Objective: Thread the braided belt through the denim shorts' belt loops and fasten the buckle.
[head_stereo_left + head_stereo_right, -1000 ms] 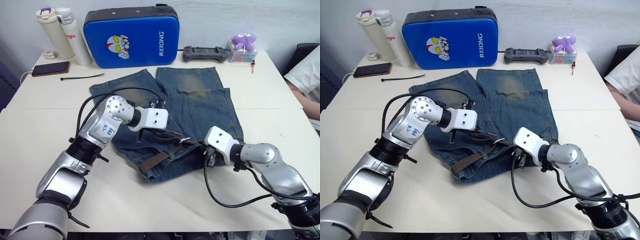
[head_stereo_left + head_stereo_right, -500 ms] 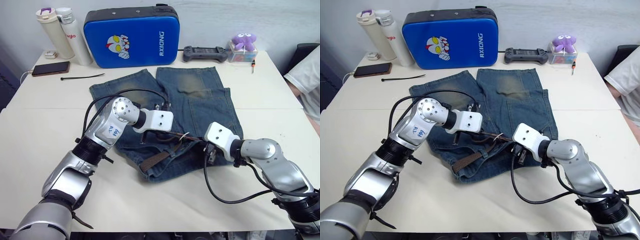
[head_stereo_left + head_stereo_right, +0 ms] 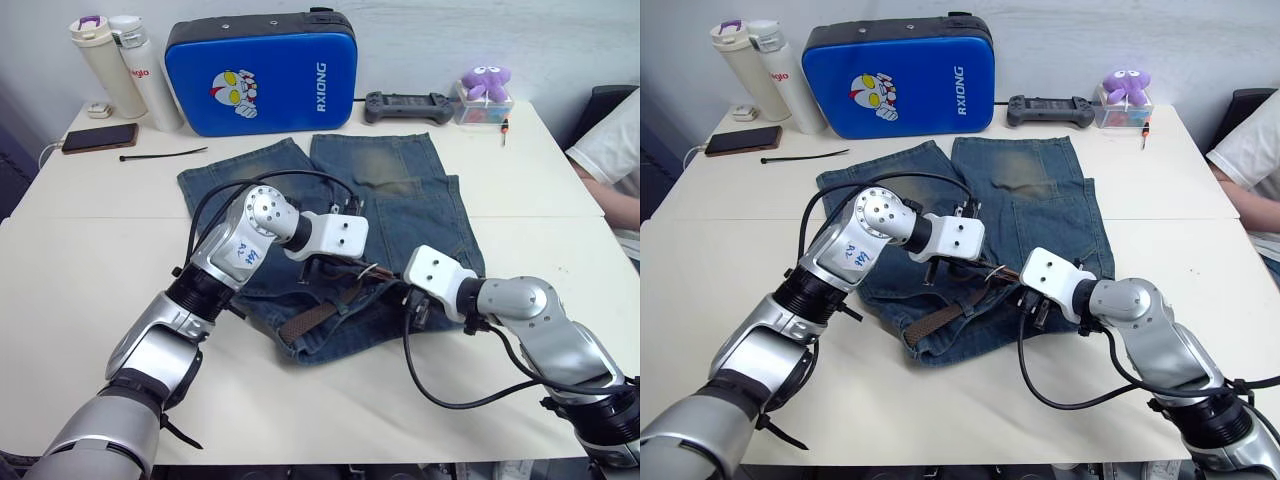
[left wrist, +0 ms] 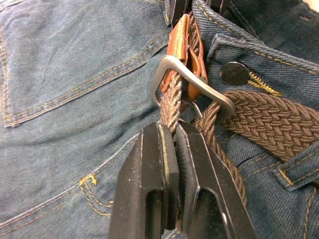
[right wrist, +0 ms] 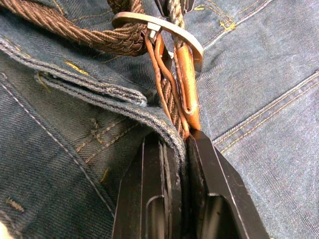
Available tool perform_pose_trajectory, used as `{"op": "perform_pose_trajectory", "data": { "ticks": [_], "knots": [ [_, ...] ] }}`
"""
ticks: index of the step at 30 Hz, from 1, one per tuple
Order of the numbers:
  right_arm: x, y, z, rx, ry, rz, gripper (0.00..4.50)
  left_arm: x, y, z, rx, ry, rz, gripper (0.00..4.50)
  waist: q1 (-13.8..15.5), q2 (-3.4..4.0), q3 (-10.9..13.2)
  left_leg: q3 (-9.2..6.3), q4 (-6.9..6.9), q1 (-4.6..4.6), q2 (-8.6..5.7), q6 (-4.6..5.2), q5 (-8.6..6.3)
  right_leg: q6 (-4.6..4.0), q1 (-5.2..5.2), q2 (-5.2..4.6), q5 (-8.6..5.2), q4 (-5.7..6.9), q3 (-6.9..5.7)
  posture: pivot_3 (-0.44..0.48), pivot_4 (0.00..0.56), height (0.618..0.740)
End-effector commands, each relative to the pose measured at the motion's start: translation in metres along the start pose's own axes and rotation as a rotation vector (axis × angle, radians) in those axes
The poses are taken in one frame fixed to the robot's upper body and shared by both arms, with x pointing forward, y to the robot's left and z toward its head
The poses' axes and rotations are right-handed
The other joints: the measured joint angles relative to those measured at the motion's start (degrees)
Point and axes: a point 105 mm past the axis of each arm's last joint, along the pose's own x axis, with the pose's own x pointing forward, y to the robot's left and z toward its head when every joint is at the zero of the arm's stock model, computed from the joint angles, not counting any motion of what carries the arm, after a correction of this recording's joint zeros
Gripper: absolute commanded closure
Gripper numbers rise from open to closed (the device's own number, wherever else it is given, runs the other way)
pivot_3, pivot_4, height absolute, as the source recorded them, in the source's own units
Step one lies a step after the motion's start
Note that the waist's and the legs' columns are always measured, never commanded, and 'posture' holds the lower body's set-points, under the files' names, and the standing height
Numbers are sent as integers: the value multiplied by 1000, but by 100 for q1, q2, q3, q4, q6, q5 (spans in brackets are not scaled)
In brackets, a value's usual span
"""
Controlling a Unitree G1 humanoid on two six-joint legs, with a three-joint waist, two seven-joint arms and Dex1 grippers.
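Pinching the braided belt (image 4: 172, 102) beside its buckle (image 4: 192, 82), the left gripper (image 4: 172, 149) has shifted rightward; right gripper (image 5: 174, 144) stays clamped on belt and denim shorts (image 3: 400, 190)

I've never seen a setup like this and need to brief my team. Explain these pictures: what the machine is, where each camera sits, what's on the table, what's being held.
This is a humanoid robot with two arms, each ending in a two-fingered black tool. Two pictures come from cameras on its head, looking down over a white table. The other two come from cameras on its wrists, looking along the fingers.

On the table lie denim shorts with a brown belt along the waistband. Behind them are a blue case, two bottles, a phone, a cable tie, a game controller and a purple toy.

The left tool pinches the belt strap just past the buckle. The right tool pinches the belt's leather end along with the waistband's edge.
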Motion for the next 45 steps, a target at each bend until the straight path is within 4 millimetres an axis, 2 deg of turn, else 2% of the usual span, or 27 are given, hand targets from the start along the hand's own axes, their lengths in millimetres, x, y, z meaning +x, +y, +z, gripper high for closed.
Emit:
{"op": "perform_pose_trajectory", "data": {
  "ticks": [1,15,21,24,27,30,34,37,38,41,45],
  "knots": [
    [-4,2,13,-29,-41,-1,4446,9,-5,33,45,-89,-26,4500,6,0,0,0,0,0,0,0,0,0,0,0,0,0,0,0,150,739],
    [-5,11,9,10,-22,35,4446,21,-30,60,-278,-150,-135,4500,7,0,0,-1,1,-1,0,0,0,0,0,1,0,5,0,0,150,739],
    [-4,16,14,4,-41,64,4446,24,-22,63,-324,-133,-88,4500,21,0,0,-1,2,-2,0,0,0,0,0,0,0,4,0,0,150,739],
    [-4,19,16,3,-48,74,4446,30,-12,66,-350,-136,-35,4500,24,0,0,-1,2,-2,0,0,0,0,0,0,0,4,0,0,150,739],
    [-4,18,16,9,-45,69,4446,30,-6,73,-386,-183,-14,4500,26,0,0,-1,4,-2,0,0,0,0,1,-1,0,4,0,0,150,739],
    [-6,18,14,10,-37,66,4500,22,-5,81,-484,-264,-49,3304,25,0,0,-1,5,-5,-1,0,0,0,0,-1,0,3,-1,0,150,739],
    [-8,16,13,7,-27,68,4500,2,-7,83,-523,-301,-93,1580,-4,0,0,0,2,-3,0,-2,1,0,-2,1,0,8,1,0,150,739],
    [-10,16,11,5,-17,81,4500,-12,-17,77,-514,-276,-151,328,-22,0,0,-1,0,-1,0,-7,3,0,-4,2,0,12,0,0,150,739],
    [-11,15,10,-10,-2,82,4500,-17,-18,72,-492,-255,-140,41,-22,1,0,-2,1,-3,0,-7,3,0,-4,1,0,12,0,0,150,739],
    [-15,12,11,-23,14,85,4500,-34,-22,57,-485,-217,-125,41,-29,3,-2,-1,1,0,-1,-6,3,0,-1,-2,0,7,1,0,150,739],
    [-17,14,12,0,13,105,4500,-58,-23,52,-523,-246,-114,41,-86,3,-1,-2,-3,9,0,-11,5,-1,-1,0,0,-2,2,0,150,739]
  ]
}}
